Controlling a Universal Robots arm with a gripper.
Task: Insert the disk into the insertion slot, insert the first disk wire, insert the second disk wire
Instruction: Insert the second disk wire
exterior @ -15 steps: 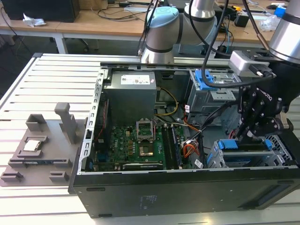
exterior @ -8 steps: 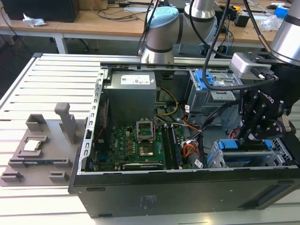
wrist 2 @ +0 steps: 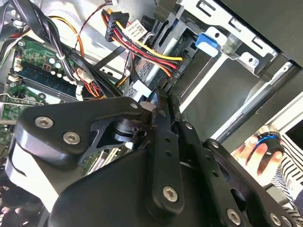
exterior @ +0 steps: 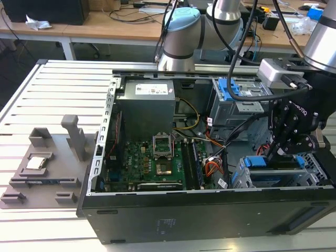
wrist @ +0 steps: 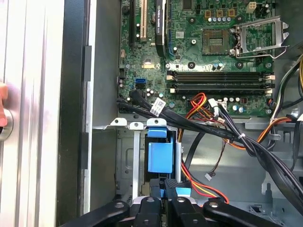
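Gripper partly closed — fingers at the blue-framed disk (wrist: 157, 158); hovering low over the perforated insertion slot (exterior: 241, 179), beside the motherboard (exterior: 152, 163).

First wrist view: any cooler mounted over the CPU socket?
No, the CPU socket sits uncovered on the motherboard, its metal frame in plain sight.

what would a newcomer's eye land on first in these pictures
Most likely the open computer case on the slatted table, with its green motherboard bare in the middle. Next comes the black gripper at the exterior view's right, hanging just above the bright blue carrier of the disk, which sits in the low grey insertion slot.
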